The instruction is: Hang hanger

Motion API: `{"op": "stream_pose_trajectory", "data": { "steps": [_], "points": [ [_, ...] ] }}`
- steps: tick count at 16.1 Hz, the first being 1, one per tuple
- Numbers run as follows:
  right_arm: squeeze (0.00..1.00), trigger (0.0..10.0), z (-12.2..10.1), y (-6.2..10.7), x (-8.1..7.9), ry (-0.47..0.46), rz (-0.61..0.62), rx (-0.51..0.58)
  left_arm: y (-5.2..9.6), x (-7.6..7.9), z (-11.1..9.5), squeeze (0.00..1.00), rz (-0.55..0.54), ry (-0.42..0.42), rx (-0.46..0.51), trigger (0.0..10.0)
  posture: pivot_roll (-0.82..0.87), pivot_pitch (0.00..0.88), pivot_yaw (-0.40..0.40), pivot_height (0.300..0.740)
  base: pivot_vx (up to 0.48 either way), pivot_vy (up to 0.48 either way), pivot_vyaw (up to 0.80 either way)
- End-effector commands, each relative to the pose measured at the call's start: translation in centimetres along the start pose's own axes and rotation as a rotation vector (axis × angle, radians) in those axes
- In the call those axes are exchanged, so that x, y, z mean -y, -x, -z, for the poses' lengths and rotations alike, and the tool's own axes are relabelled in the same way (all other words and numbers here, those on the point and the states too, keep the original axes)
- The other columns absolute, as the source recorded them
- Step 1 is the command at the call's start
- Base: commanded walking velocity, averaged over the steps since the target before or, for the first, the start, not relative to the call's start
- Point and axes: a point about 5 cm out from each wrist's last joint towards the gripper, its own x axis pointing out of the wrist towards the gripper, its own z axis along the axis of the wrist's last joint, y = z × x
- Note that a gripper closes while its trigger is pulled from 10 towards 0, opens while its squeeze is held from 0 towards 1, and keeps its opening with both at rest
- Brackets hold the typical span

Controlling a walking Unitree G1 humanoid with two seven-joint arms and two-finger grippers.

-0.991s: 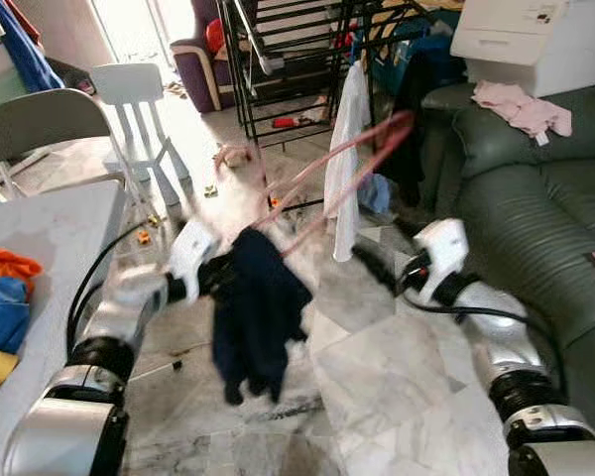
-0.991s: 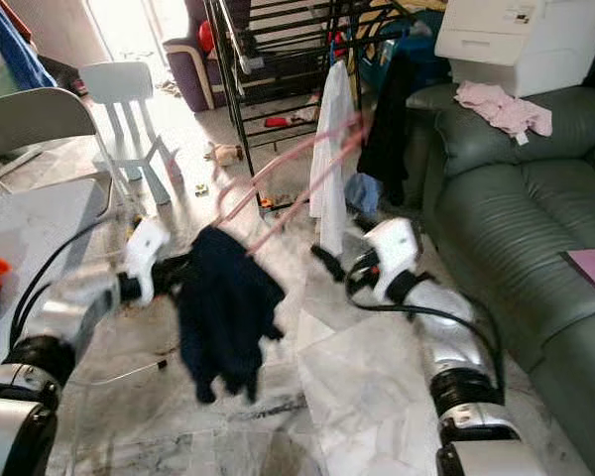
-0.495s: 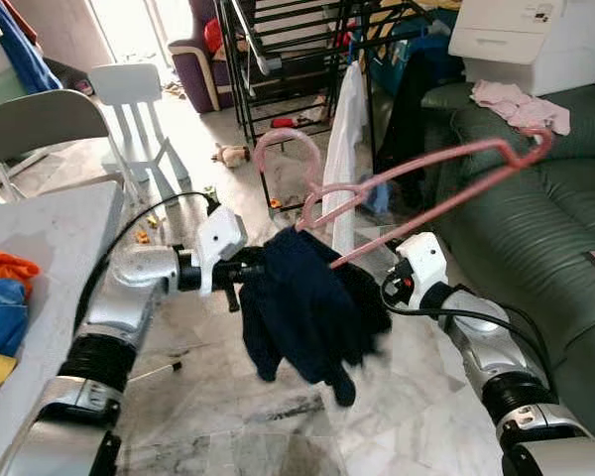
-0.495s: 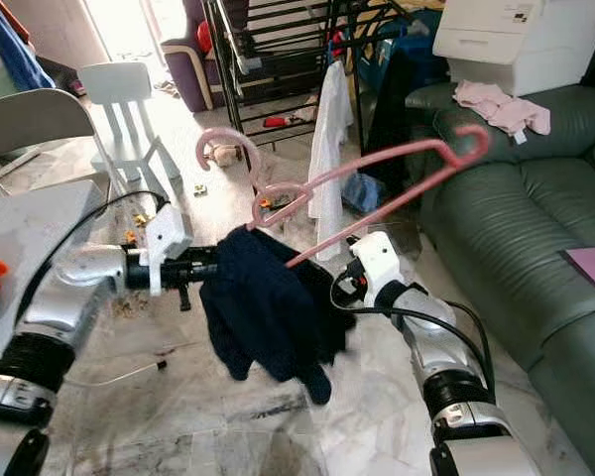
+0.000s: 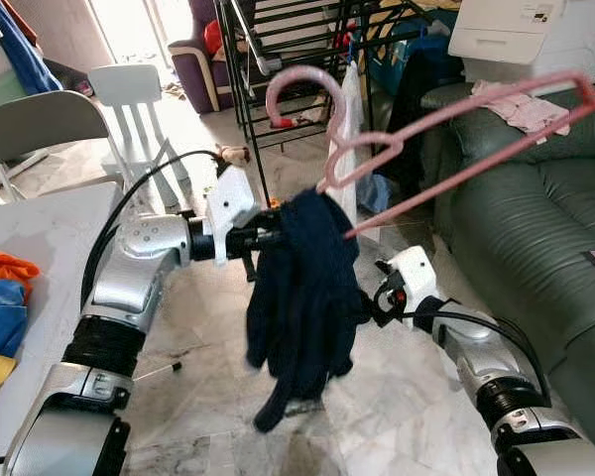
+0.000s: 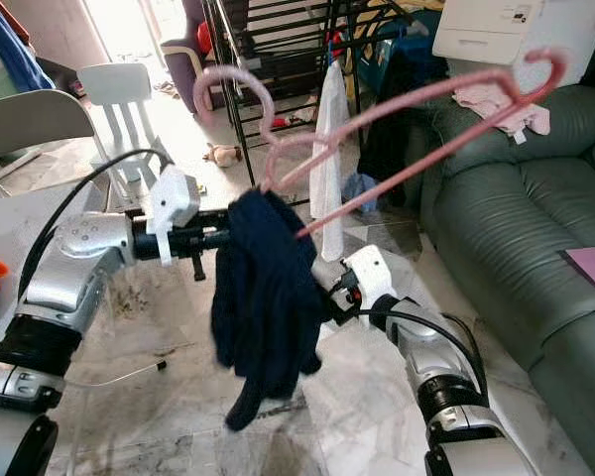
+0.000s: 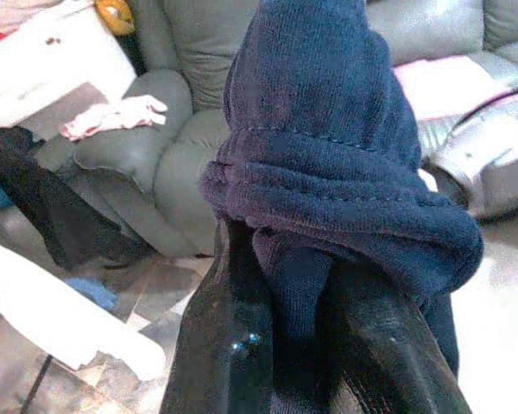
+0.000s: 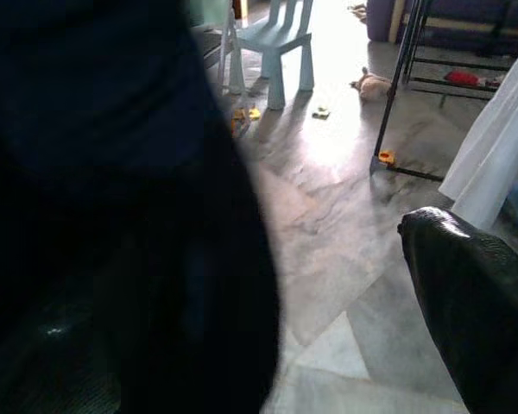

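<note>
Two silver arms reach forward in the left eye view. The left tool (image 5: 268,236) is clamped on the top of a dark navy garment (image 5: 302,297), which hangs limp from it toward the marble floor (image 5: 397,426). A pink hanger (image 5: 446,119) rises from the garment's top edge, its hook curling up by the black drying rack (image 5: 278,59) and its long bars slanting up and rightward over the green sofa (image 5: 535,228). The right tool (image 5: 369,302) sits low, just beside the garment's right side, its white body in plain view. A white cloth (image 5: 349,149) hangs from the rack; a small white chair (image 5: 134,99) stands beyond, and folded orange and blue clothes lie on the grey table (image 5: 50,238) at left.

From the right eye view the same layout holds, with a pink cloth (image 6: 496,99) on the sofa's top.

Along the left wrist view, both black fingers (image 7: 233,336) pinch a thick fold of the navy knit between them.

Along the right wrist view, dark fabric covers one side and one black finger (image 8: 475,302) shows well apart from it, so the fingers stand spread, with nothing seen gripped.
</note>
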Motion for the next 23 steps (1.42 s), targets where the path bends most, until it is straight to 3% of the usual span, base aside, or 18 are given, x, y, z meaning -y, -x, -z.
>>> {"op": "stream_pose_trajectory", "data": {
  "steps": [1,3,5,7,8,10,13,15,16,17,19,20,21,23],
  "points": [
    [0.0,10.0,-0.4,0.0,0.4,0.012,0.029,0.02,0.4,-0.7,-1.3,0.0,-0.031,-0.028,0.033,0.0,-0.09,0.0,0.105,0.74,0.0,0.0,0.0],
    [0.0,10.0,-2.6,0.5,2.1,0.008,0.124,0.132,0.7,-0.3,0.5,0.0,-0.033,-0.034,-0.043,0.0,-0.09,0.0,0.108,0.74,0.0,0.0,0.0],
    [0.0,10.0,-3.0,0.7,2.3,0.007,0.101,0.143,0.8,-0.1,1.4,0.0,-0.042,-0.032,-0.07,0.0,-0.1,0.0,0.11,0.74,0.0,0.0,0.0],
    [0.0,10.0,-1.2,0.6,1.7,-0.028,0.055,0.037,0.3,-0.2,0.4,0.0,-0.051,-0.015,-0.01,0.0,-0.1,0.0,0.107,0.74,0.0,0.0,0.0],
    [0.0,10.0,0.5,0.5,0.7,-0.066,0.032,-0.038,-0.1,-0.7,-1.4,0.0,-0.07,0.005,0.08,0.0,-0.09,0.0,0.1,0.74,0.0,0.0,0.0],
    [0.0,10.0,1.4,0.2,-0.1,-0.131,0.005,-0.059,-0.2,-1.2,-2.9,0.0,-0.092,0.011,0.148,0.0,-0.09,0.0,0.097,0.74,0.0,0.0,0.0],
    [0.0,10.0,2.6,0.2,-0.6,-0.136,0.025,-0.142,-0.2,-1.6,-5.3,0.0,-0.096,0.01,0.233,0.0,-0.08,0.0,0.092,0.74,0.0,0.0,0.0],
    [0.0,0.0,3.1,0.9,0.7,-0.141,0.121,-0.185,0.0,-1.7,-5.3,0.0,-0.107,0.006,0.23,0.0,-0.08,0.0,0.091,0.74,0.0,0.0,0.0],
    [0.0,0.0,3.2,2.4,3.1,-0.167,0.295,-0.199,0.8,-2.0,-4.3,0.0,-0.145,0.013,0.196,0.0,-0.09,0.0,0.092,0.74,0.0,0.0,0.0],
    [0.0,0.0,3.1,2.9,3.9,-0.169,0.35,-0.199,1.0,-2.1,-3.9,0.0,-0.156,0.021,0.185,0.0,-0.09,0.0,0.092,0.74,0.0,0.0,0.0],
    [0.0,0.0,2.2,5.4,7.4,-0.178,0.569,-0.162,2.4,-2.3,-2.0,0.0,-0.207,0.062,0.132,0.0,-0.1,0.0,0.094,0.74,0.0,0.0,0.0],
    [0.0,0.0,0.4,7.8,10.6,-0.178,0.766,-0.102,4.0,-2.3,0.4,0.0,-0.257,0.106,0.062,0.0,-0.11,0.0,0.098,0.74,0.0,0.0,0.0],
    [0.0,0.0,0.3,7.9,10.7,-0.177,0.772,-0.099,4.1,-2.3,0.4,0.0,-0.259,0.108,0.059,0.0,-0.11,0.0,0.098,0.74,0.0,0.0,0.0],
    [0.0,0.0,-3.2,9.7,13.5,-0.152,0.941,0.023,5.5,-2.1,2.7,0.0,-0.303,0.149,-0.016,0.0,-0.11,0.0,0.099,0.74,0.0,0.0,0.0]
  ]
}}
